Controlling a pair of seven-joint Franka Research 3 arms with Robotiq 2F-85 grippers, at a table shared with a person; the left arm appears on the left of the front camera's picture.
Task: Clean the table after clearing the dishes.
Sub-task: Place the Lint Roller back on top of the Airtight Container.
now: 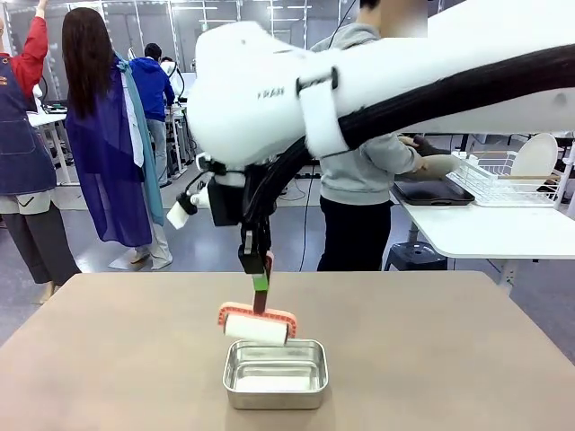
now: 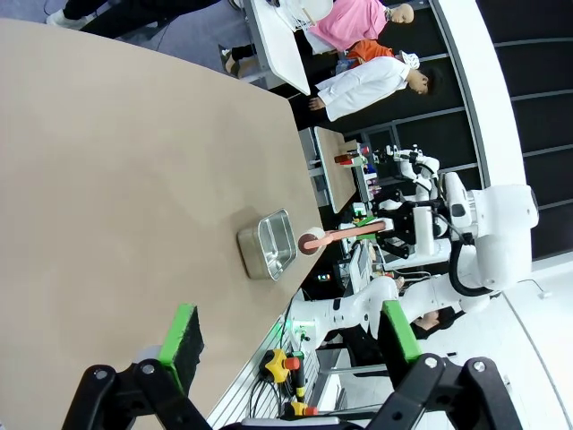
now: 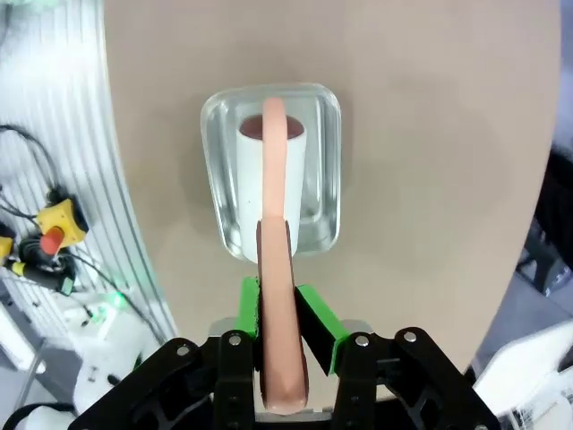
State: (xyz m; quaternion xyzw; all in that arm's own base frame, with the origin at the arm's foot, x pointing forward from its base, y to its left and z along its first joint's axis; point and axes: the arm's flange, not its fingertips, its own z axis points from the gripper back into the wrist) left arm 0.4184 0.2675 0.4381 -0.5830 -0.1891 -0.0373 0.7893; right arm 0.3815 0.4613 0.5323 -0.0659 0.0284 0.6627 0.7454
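table (image 1: 108, 359): wide taupe top, rounded corners, bare apart from the pan near the robot's edge
room: people standing far left on a grey floor; one person (image 1: 359, 171) in a grey top beyond the far edge, turned to the side table
left gripper (image 2: 286, 345): hangs off the table's side, jaws spread wide, nothing between the green pads (image 2: 185, 336)
pan (image 1: 275, 373): small rectangular steel pan, sits flat on the table, middle near edge; looks to hold nothing of its own
roller (image 1: 257, 329): white cylinder on a pink frame and handle, hangs just above the pan's far rim; in the right wrist view it sits over the pan's inside; touching or not, cannot tell
right gripper (image 1: 260, 280): clamped on the roller's handle, points down over the pan; right wrist view shows the green pads pressing the handle from both sides
side table (image 1: 485, 233): white, far right, behind the main table
tray (image 1: 433, 192): dark, flat on the side table by the person's hand
rack (image 1: 503, 184): white wire rack on the side table, right of the tray
plate (image 1: 534, 157): white, stands on edge in the rack
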